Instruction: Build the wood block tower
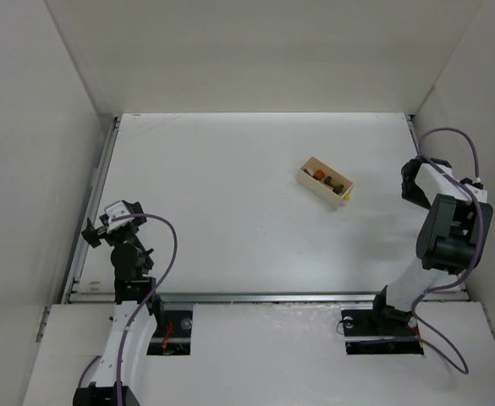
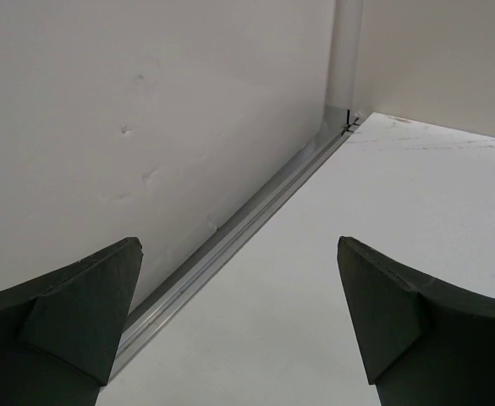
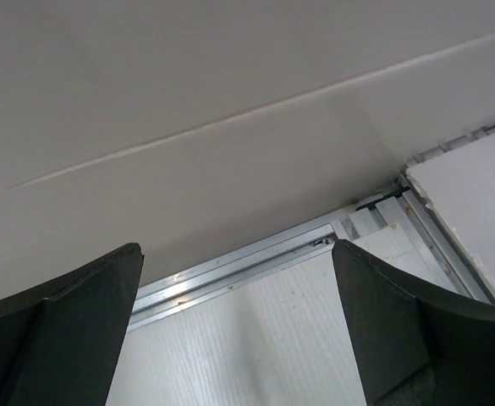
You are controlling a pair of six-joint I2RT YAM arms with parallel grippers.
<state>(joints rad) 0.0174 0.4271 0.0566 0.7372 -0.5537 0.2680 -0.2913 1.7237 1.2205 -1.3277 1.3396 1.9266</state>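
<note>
Several small wood blocks [image 1: 325,178], dark brown to orange, lie inside a pale cream open-topped box [image 1: 318,192] right of the table's middle in the top view. They are too small to tell whether any are stacked into a tower. My left gripper [image 1: 103,227] [image 2: 239,245] hovers by the left wall, far from the box, open with nothing between its fingers. My right gripper [image 1: 413,182] [image 3: 234,247] hangs near the right wall, a short way right of the box, also open and empty. Neither wrist view shows the blocks.
White walls enclose the table on the left, back and right. An aluminium rail [image 2: 230,241] runs along the foot of the left wall; another rail [image 3: 230,275] appears in the right wrist view. Purple cables loop off both arms.
</note>
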